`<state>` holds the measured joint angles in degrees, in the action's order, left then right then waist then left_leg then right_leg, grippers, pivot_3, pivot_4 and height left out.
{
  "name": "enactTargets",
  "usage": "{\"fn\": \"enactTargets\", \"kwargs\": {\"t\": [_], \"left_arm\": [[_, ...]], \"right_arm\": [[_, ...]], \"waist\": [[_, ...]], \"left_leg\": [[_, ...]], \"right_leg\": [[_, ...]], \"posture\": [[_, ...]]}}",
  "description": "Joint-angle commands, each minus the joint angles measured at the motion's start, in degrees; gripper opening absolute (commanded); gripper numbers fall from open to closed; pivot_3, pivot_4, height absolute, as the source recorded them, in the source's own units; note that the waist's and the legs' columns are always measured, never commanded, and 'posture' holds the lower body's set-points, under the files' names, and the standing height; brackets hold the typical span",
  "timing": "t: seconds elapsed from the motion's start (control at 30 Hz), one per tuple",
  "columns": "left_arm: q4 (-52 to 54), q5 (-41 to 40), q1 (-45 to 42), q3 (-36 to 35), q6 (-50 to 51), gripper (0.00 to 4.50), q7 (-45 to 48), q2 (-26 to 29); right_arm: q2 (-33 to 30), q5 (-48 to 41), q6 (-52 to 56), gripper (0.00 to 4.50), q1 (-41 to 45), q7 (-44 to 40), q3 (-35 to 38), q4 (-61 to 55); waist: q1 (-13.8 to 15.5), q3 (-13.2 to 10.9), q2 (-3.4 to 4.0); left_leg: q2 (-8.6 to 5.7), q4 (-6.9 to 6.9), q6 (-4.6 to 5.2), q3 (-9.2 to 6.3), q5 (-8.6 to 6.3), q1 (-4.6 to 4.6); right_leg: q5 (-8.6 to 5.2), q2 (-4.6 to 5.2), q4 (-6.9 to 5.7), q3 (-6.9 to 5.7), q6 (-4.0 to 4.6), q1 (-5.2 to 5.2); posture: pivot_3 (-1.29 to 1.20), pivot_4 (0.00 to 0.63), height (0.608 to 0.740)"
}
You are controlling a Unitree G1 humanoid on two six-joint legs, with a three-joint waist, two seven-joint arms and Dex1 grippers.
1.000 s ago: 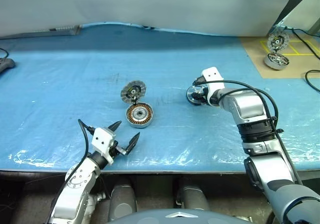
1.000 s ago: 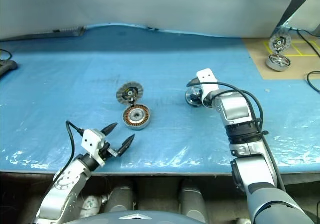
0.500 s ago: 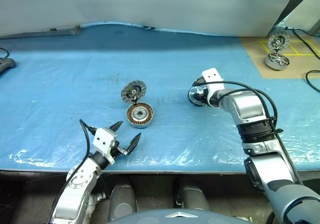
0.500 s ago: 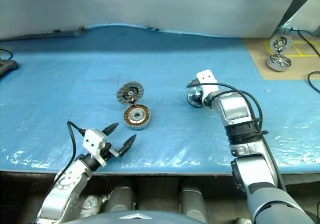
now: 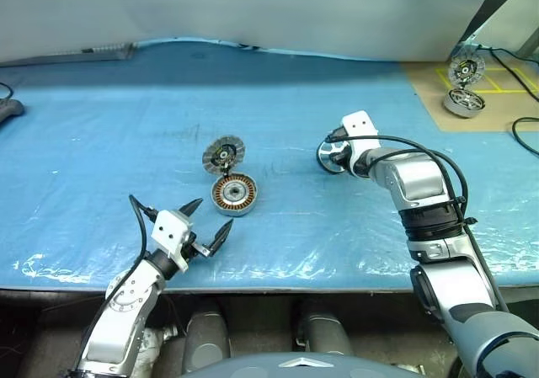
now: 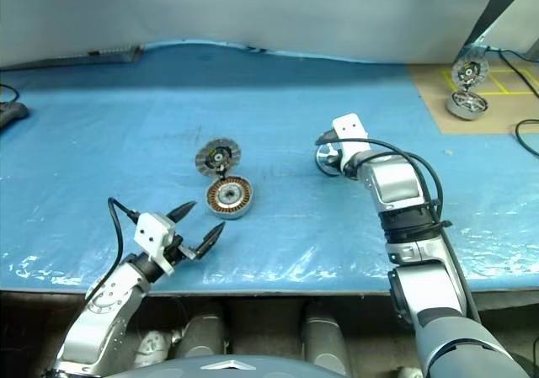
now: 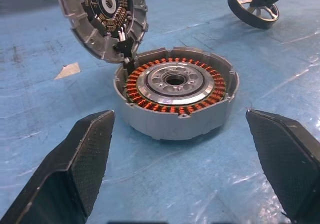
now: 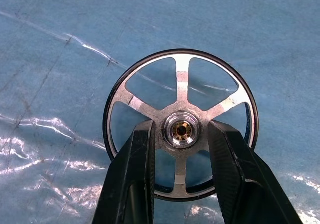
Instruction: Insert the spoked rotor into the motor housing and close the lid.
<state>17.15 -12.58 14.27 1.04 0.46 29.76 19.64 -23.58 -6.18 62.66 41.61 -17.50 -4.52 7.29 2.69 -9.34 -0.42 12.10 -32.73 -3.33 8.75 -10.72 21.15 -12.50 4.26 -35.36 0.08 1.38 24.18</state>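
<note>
The spoked rotor (image 8: 180, 129), a shiny silver wheel with a central hub, is right of the table's middle. My right gripper (image 8: 181, 130) is shut on its hub, one black finger on each side, and the wheel stands tilted in the head views (image 5: 333, 154). The motor housing (image 5: 235, 194) rests at the table's centre, copper windings showing (image 7: 175, 92). Its lid (image 5: 224, 154) stands open on the far edge, ribbed face with dark centre toward me. My left gripper (image 5: 210, 216) hovers open near the front edge, pointing at the housing, apart from it.
A second motor unit (image 5: 464, 102) with its own raised lid sits on a brown board (image 5: 497, 113) at the back right, with black cables beside it. A dark object (image 5: 8, 109) lies at the far left edge. Blue sheeting covers the table.
My right gripper's fingers have closed on the rotor's hub, and the wheel now shows tilted as a ring. The left arm has hardly moved.
</note>
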Motion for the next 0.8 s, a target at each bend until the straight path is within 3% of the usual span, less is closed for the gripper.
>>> {"fn": "enactTargets", "kwargs": {"t": [0.03,0.27,0.57,0.8], "left_arm": [[4.9,-0.1,2.0,0.4,-0.2,4.50,-0.7,-0.3],[5.0,1.2,3.1,1.7,-0.5,4.50,-2.0,-1.4],[2.5,0.5,1.3,0.9,-0.6,4.50,-0.9,-0.8],[0.9,0.5,-0.3,1.0,-0.6,4.50,-1.0,-1.2]], "right_arm": [[-1.7,-0.4,0.9,1.18,-0.2,-1.1,1.2,-3.9],[-4.7,-1.7,0.5,1.18,1.7,-5.6,0.5,-8.5],[-13.5,-15.1,14.8,1.18,1.7,-19.5,-0.1,-29.1],[-10.3,-21.8,18.2,1.18,4.3,-20.8,-1.1,-33.8]], "waist": [[0.0,0.0,0.00],[0.1,-0.1,0.09],[0.3,-0.1,0.18],[0.2,-0.1,0.20]], "left_leg": [[-0.01,0.02,0.00,0.00,0.00,0.01],[0.00,0.07,0.00,0.00,0.00,0.02],[0.00,0.18,0.00,0.00,0.00,0.00],[0.02,0.13,0.01,0.00,0.00,-0.04]], "right_leg": [[0.00,0.01,0.03,0.00,0.00,0.00],[0.00,0.00,0.08,-0.01,0.00,0.01],[0.00,-0.02,0.20,-0.01,-0.01,0.00],[0.00,-0.03,0.13,0.01,0.00,0.00]], "posture": [[0.00,0.150,0.740],[0.00,0.150,0.740],[0.00,0.150,0.740],[0.00,0.150,0.740]]}}
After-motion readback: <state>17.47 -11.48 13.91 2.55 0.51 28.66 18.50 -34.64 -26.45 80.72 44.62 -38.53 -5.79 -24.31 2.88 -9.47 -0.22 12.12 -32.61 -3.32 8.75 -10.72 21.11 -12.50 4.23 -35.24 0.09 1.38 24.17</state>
